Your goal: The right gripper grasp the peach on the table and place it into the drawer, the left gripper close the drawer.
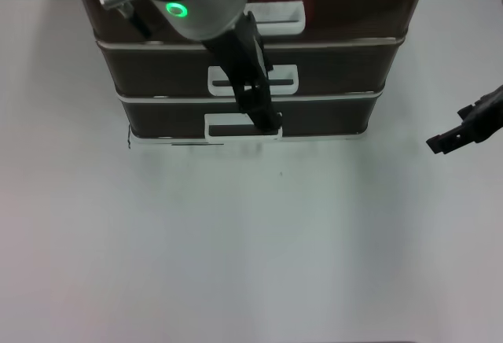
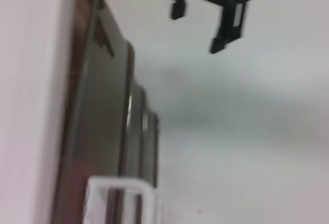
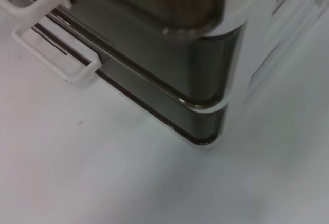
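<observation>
No writing or brand marks can be read. The table [image 1: 236, 248] lies bare in front. The right gripper [image 1: 444, 142] hovers at the right, fingers apart. The left gripper [image 1: 267, 119] is clear of the bottom drawer [image 1: 330, 115] handle; its fingers cannot be told. The peach is hidden.

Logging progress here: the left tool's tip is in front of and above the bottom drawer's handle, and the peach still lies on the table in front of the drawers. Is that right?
Not quite. The left tool is in front of and above the bottom drawer's white handle, but no peach lies on the table: the head view shows none there. The right tool hangs off to the side without it.
</observation>
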`<state>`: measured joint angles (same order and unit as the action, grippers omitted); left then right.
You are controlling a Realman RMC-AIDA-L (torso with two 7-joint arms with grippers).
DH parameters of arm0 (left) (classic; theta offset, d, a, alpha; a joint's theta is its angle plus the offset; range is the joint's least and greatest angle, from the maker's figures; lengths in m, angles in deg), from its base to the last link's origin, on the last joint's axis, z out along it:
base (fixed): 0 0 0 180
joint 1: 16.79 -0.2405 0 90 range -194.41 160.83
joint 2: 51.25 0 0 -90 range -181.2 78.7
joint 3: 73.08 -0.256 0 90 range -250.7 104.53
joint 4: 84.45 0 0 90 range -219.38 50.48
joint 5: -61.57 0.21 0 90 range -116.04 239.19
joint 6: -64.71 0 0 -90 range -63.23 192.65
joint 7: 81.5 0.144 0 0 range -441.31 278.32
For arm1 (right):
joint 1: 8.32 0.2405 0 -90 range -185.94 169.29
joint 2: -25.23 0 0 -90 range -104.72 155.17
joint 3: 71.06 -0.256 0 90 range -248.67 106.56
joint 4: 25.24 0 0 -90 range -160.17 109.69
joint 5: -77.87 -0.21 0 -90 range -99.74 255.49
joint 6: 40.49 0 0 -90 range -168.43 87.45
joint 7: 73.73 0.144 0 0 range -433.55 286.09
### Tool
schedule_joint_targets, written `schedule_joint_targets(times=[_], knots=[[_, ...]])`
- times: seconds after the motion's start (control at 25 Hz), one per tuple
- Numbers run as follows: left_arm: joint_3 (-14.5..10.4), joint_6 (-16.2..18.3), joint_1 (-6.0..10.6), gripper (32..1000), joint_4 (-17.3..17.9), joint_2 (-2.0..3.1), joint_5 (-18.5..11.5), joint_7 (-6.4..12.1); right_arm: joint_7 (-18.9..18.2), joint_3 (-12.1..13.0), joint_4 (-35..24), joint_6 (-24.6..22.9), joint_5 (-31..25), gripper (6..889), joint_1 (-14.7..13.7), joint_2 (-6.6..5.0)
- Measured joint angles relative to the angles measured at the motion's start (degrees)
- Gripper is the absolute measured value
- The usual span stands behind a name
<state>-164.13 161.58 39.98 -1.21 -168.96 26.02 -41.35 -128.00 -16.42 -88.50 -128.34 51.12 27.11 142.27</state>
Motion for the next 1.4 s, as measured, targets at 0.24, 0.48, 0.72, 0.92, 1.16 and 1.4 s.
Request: schedule_joint_targets(times=[0.24, 0.48, 0.72, 0.92, 1.16, 1.4], knots=[[1.7, -1.7, 0.21, 815, -2.5, 0.00, 1.9, 0.53, 0.0, 0.0, 0.0, 0.0, -1.4, 852, 0.1, 0.03], [1.6, -1.7, -0.04, 814, -2.6, -0.02, 2.2, 0.64, 0.0, 0.0, 0.0, 0.1, -2.2, 852, 0.1, -0.03], [1.6, -0.3, -0.23, 815, -2.3, -0.07, 1.7, 0.43, -0.1, 0.0, 0.0, 0.1, -2.2, 852, 0.2, -0.06], [1.5, 2.1, -0.25, 815, -1.7, -0.15, -0.2, -0.30, -0.1, 0.2, 0.0, 0.1, -2.2, 852, 0.2, -0.07], [1.6, 2.7, -0.26, 815, -1.6, -0.15, -1.1, -0.69, 0.0, 0.4, 0.0, 0.0, -2.1, 852, 0.2, -0.04], [2.1, 4.1, -0.25, 815, -0.6, -0.15, -2.5, -1.02, 0.2, 0.5, 0.0, -0.2, -2.0, 852, 0.2, -0.10]])
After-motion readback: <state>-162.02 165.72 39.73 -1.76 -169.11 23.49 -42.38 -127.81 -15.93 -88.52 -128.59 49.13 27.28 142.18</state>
